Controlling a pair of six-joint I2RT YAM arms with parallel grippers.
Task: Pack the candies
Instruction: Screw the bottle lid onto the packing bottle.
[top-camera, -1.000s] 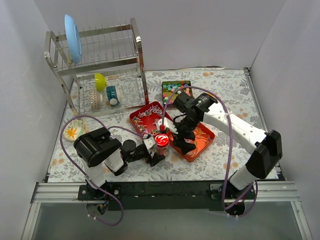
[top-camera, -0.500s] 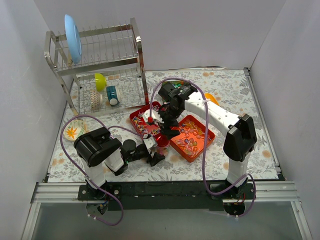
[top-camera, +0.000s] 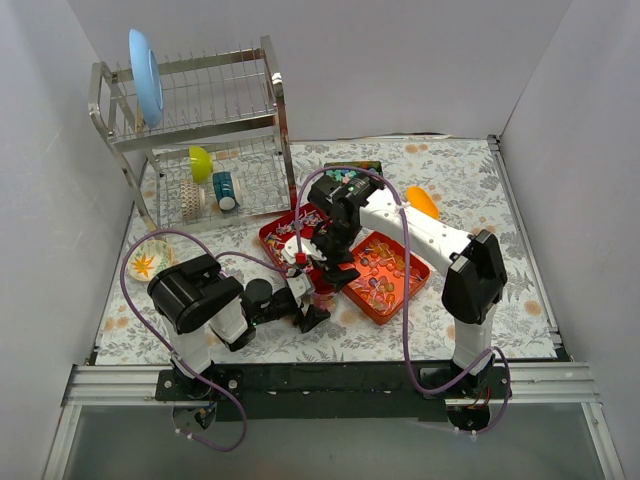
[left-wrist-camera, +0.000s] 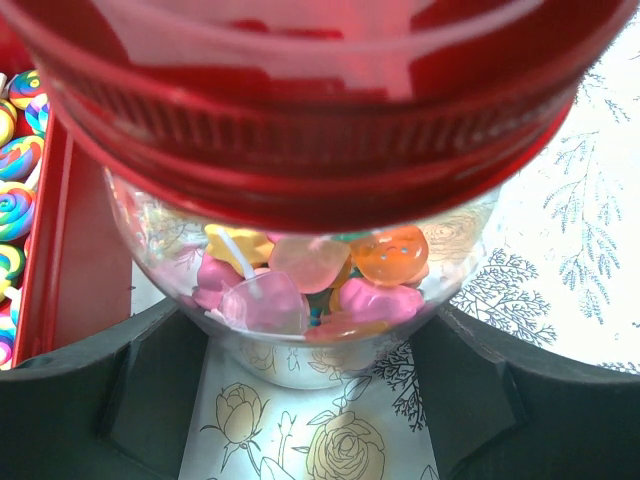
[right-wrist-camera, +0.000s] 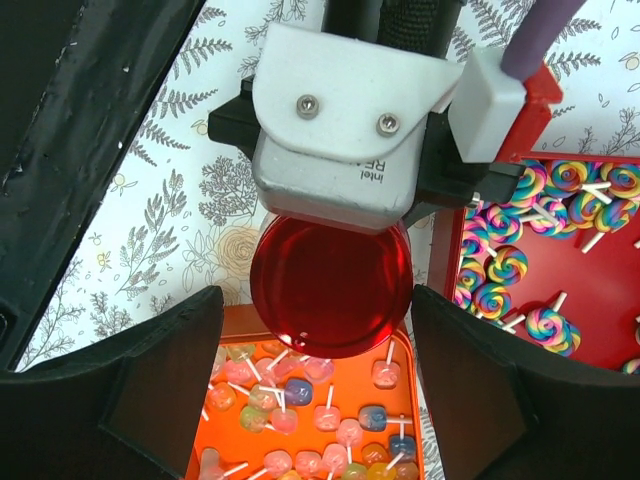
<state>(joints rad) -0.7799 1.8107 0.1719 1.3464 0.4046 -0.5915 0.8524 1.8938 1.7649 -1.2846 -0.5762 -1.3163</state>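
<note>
A clear jar with a red lid stands on the flowered cloth, holding pink and orange candies. My left gripper is shut on the jar's base, one finger on each side. In the top view the jar sits between the two candy trays. My right gripper hangs open above the lid, its fingers apart from the rim on both sides. Swirl lollipops fill the red tray. Pastel chunky candies lie in the orange tray.
A dark tray of mixed candies sits behind the right arm, partly hidden. An orange-yellow scoop lies to the right of it. A dish rack stands at the back left, with a small plate in front.
My right arm has swung left from over the orange tray to above the jar's lid. The left gripper and the jar have stayed put.
</note>
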